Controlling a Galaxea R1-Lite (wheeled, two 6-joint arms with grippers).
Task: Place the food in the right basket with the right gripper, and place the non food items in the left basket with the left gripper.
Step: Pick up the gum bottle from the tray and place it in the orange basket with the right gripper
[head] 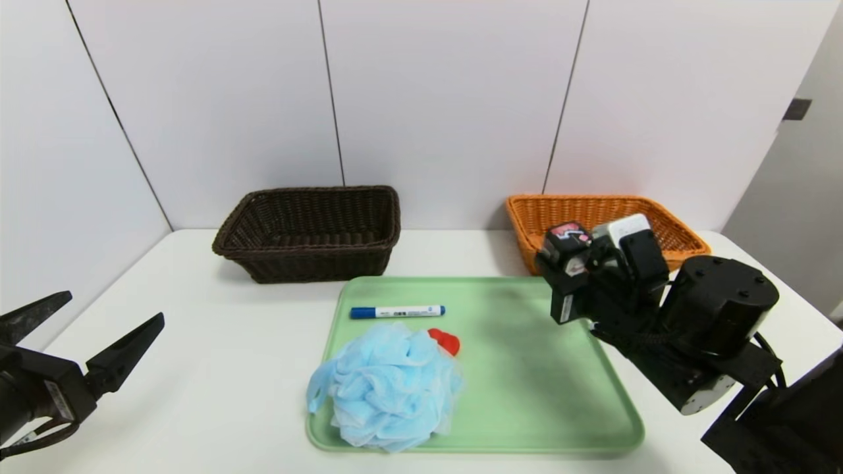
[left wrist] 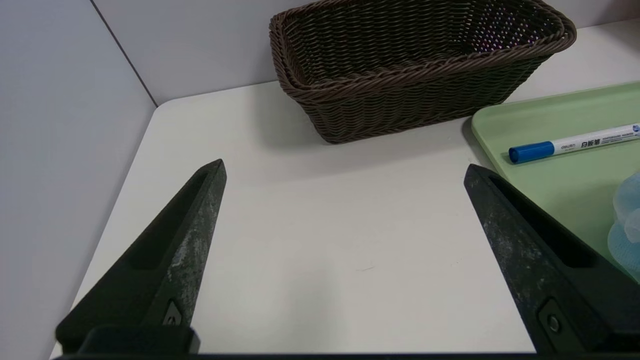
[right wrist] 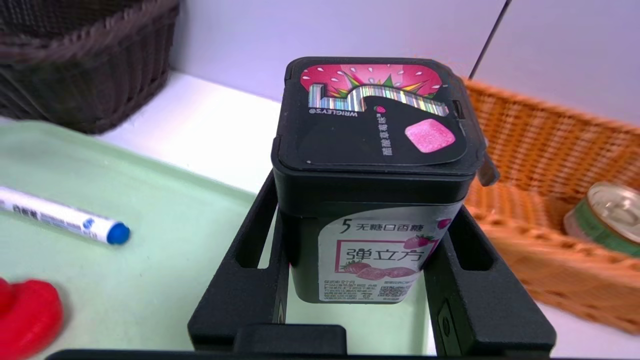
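Clamping black gum box point(right wrist: 372, 175) marked "WRIGLEY'S", big "5": right gripper point(right wrist: 357, 280). Left gripper point(left wrist: 345, 172) spread, idle.

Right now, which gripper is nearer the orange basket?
Right. The right gripper, holding the black gum container, hovers by the orange basket; the left gripper sits open, far across the table.

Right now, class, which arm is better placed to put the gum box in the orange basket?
Right: its fingers already grip the gum box beside the orange basket.
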